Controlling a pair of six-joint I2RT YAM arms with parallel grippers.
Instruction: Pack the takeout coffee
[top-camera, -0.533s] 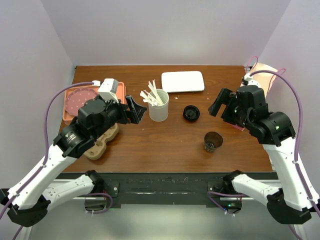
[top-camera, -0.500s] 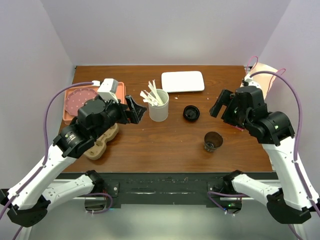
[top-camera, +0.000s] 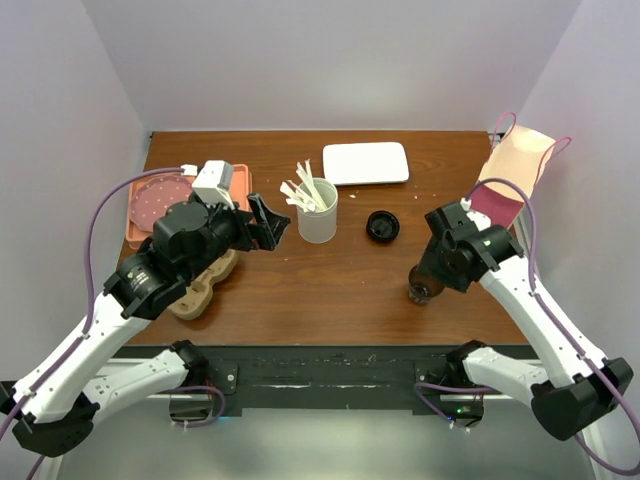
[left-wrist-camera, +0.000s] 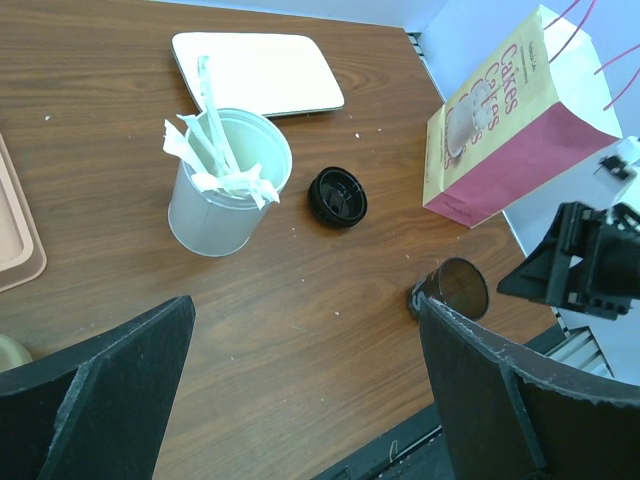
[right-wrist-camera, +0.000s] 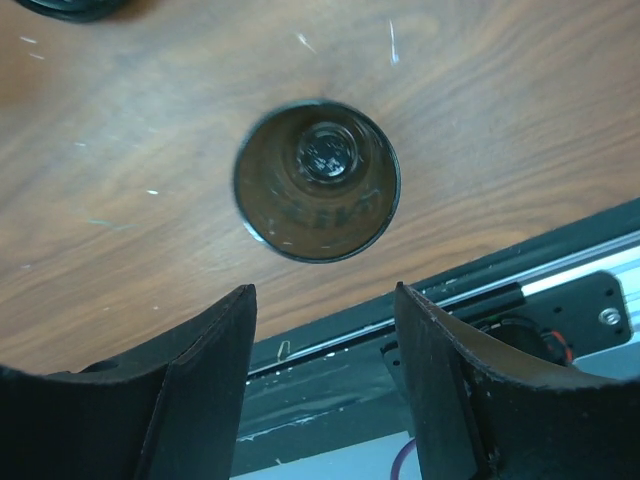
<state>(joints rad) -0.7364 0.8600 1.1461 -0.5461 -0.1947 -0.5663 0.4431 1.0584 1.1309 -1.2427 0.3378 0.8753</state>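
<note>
The takeout coffee (right-wrist-camera: 317, 180) is a small dark brown see-through cup standing upright near the table's front edge, and its mouth has no lid on it. Its round black lid (top-camera: 381, 226) lies apart on the wood, further back. My right gripper (right-wrist-camera: 325, 340) points down at a slant just above the cup. Its jaws are open and nothing is between them; the cup sits just beyond the fingertips. In the top view the right gripper covers part of the coffee (top-camera: 420, 291). My left gripper (top-camera: 270, 222) hangs wide open to the left of the white cup, holding nothing.
A white cup of pale stirrers (top-camera: 318, 212) stands mid-table, with a white tray (top-camera: 365, 162) behind it. A paper bag (top-camera: 510, 175) stands at the right edge. A cardboard cup carrier (top-camera: 205, 285) and a pink tray (top-camera: 160, 205) lie under the left arm.
The right arm has swung from beside the bag forward and down over the coffee cup, and its jaws have narrowed. The left arm has barely moved.
</note>
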